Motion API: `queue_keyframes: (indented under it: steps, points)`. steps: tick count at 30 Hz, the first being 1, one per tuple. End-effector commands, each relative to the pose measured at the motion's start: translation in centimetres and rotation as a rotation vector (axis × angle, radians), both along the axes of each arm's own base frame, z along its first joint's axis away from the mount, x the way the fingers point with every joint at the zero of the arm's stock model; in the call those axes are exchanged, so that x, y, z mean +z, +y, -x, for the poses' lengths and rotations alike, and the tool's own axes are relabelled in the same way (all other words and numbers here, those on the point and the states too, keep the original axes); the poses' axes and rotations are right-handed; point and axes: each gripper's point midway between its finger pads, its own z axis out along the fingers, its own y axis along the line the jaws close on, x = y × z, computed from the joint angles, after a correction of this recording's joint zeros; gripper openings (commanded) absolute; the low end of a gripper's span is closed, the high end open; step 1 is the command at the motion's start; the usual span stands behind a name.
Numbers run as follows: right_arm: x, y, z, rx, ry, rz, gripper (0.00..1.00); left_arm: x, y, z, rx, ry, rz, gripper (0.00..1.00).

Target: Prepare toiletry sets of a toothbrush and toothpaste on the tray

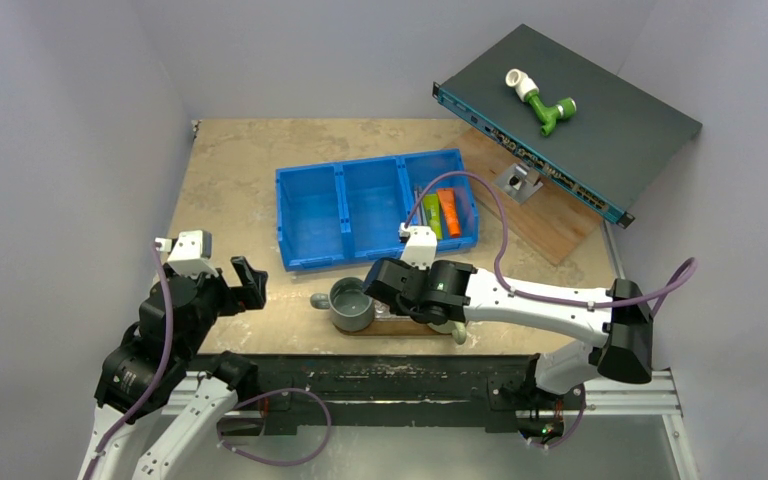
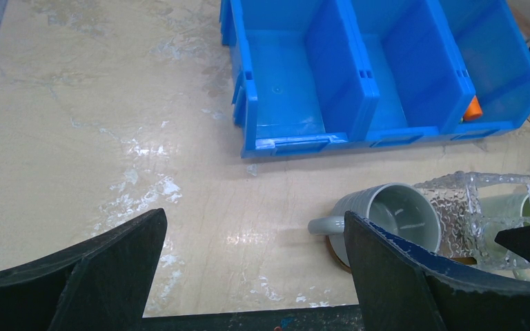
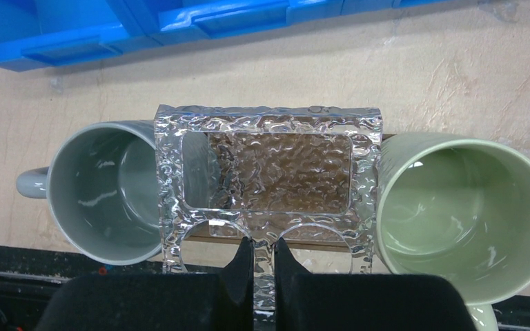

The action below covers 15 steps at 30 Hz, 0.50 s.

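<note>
Right gripper [image 3: 263, 254]: one holder [image 3: 269, 123], two mugs [image 3: 466, 207]

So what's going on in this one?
The right gripper is shut on a clear holder, over the tray between a grey mug and a green mug. The left gripper hangs open. The green and orange toothpaste tubes lie in the blue bin, not yet on the tray.

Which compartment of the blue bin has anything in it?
The right-end compartment: it holds the green tube and orange tube. The middle compartment and left compartment show only bare floor.
</note>
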Motion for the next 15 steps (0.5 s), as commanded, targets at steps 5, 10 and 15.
queue_keyframes:
  steps: [5,10,15]
  points:
    - [-0.9,0.1,0.5,-0.051,0.017,-0.018,0.0,0.4,-0.1,-0.1,-0.009,-0.021,-0.002,1.0]
    - [-1.8,0.1,0.9,-0.056,0.037,-0.016,0.0,0.4,-0.1,-0.1,-0.009,-0.02,-0.002,1.0]
    - [-2.4,0.3,1.0,-0.054,0.047,-0.01,0.0,0.4,-0.1,-0.1,-0.011,-0.021,-0.003,1.0]
